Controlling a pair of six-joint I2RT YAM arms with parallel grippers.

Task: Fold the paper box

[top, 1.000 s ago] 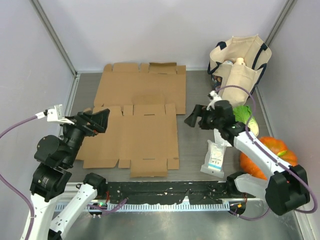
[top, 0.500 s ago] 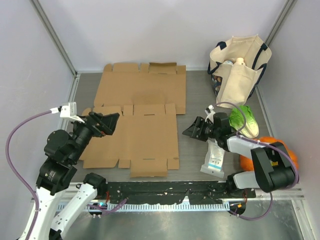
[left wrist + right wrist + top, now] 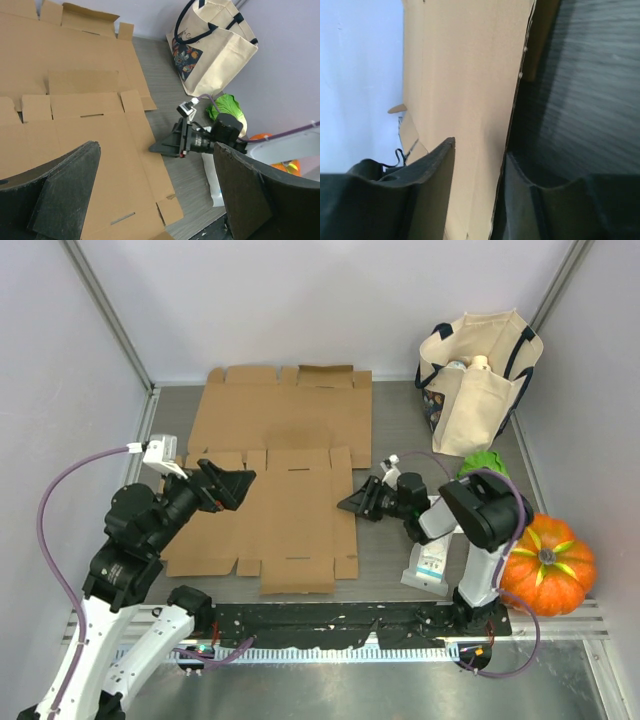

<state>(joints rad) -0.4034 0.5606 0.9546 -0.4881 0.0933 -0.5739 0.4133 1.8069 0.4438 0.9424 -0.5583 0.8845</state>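
Paper box [image 3: 290,520] lies flat, unfolded, long axis left-right.

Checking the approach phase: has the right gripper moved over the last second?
Yes. The right gripper has moved left. It was clear of the near cardboard sheet and is now at that sheet's right edge.

No text is reading clearly: cursive print on the cream canvas tote bag [image 3: 220,55] and the white plastic pouch's [image 3: 431,558] blue label are blurring.
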